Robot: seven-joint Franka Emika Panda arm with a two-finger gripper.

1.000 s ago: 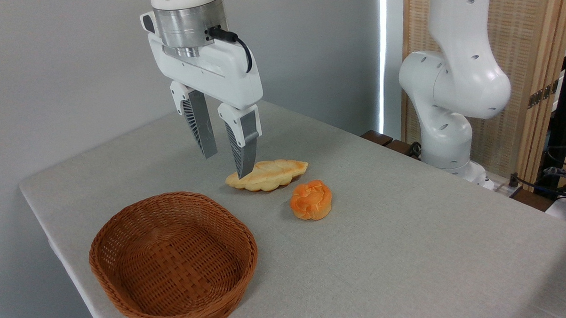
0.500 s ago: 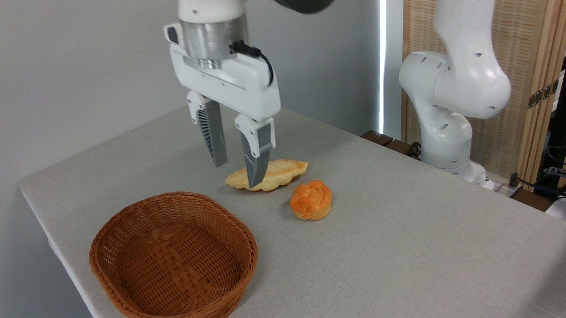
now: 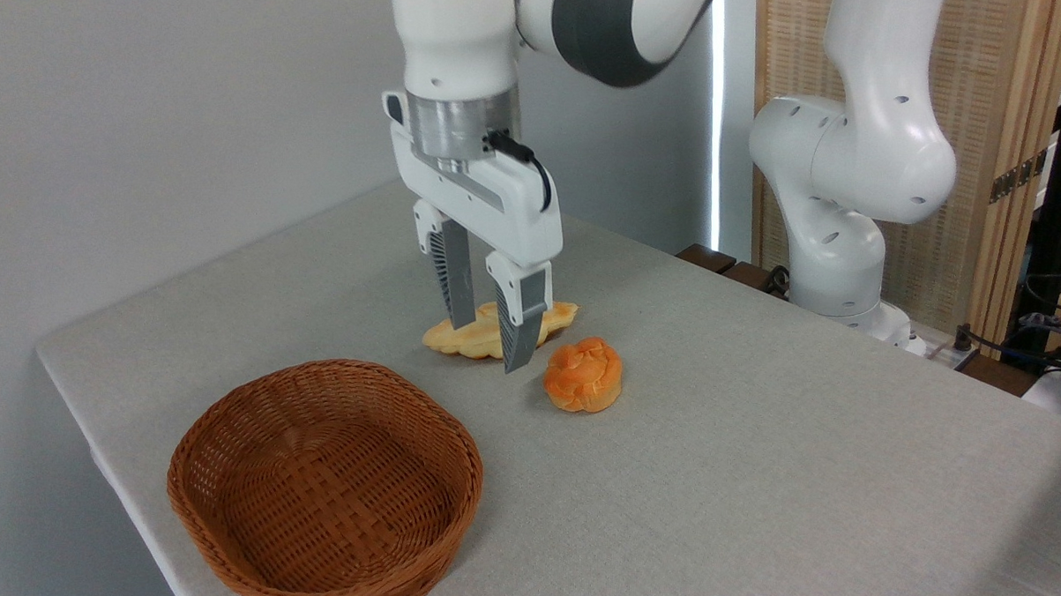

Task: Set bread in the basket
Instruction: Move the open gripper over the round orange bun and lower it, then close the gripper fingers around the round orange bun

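Note:
The bread [image 3: 583, 375], a small round deep-orange bun with a knotted top, lies on the grey table to the right of centre. My gripper [image 3: 490, 345] hangs open and empty just left of it, its grey fingers [image 3: 522, 329] pointing down in front of a pale-yellow loaf. The brown wicker basket [image 3: 325, 490] sits empty near the table's front left corner, well apart from the bun.
A longer pale-yellow leaf-shaped loaf [image 3: 479, 333] lies behind the gripper, partly covered by the fingers. The arm's white base [image 3: 844, 190] stands at the table's far right edge. The table's [image 3: 766, 466] left edge drops off beside the basket.
The gripper has travelled to the right and lower, from above the loaf's left end to in front of its middle, closer to the bun. Bun, loaf and basket have not moved.

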